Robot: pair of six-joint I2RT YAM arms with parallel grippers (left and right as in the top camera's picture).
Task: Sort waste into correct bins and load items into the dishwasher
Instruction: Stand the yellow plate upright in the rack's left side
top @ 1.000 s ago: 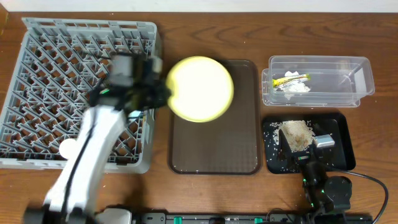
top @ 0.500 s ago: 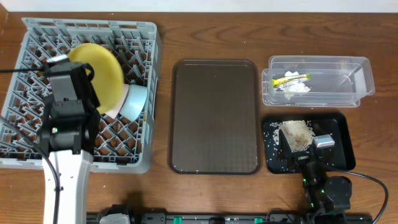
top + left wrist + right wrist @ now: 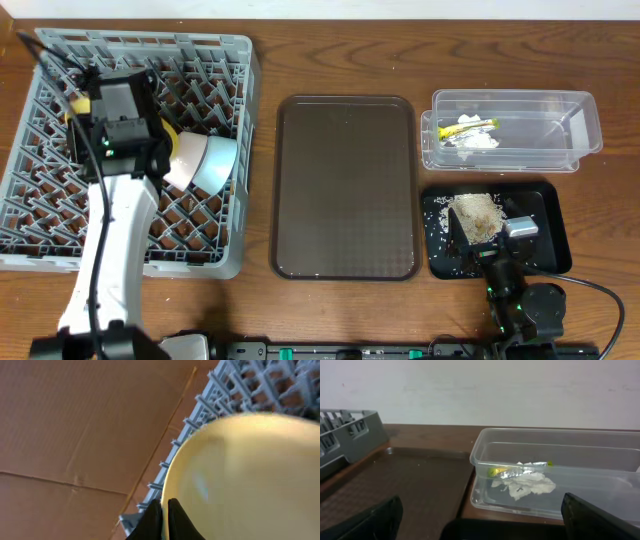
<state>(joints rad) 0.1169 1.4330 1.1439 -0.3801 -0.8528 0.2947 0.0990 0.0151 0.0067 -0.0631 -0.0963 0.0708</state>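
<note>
Plate, round, pale yellow and glossy, against the grey rack; left gripper pinched on its rim; right gripper spread wide, empty.

Yellow plate, grey rack, brown tray, black bin.

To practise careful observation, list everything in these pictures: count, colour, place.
dish rack: one, grey, table's left
yellow plate: one, yellow, over the rack
white bowl: one, white, in the rack
light blue bowl: one, light blue, in the rack
serving tray: one, dark brown, centre
clear tub: one, transparent, back right
wrapper: one, yellow-green, in the tub
tissue: one, white, in the tub
black tray: one, black, front right
food scraps: one heap, beige, in the black tray
left gripper: one, black, shut on the plate's rim
right gripper: one, black, open, over the black tray
</note>
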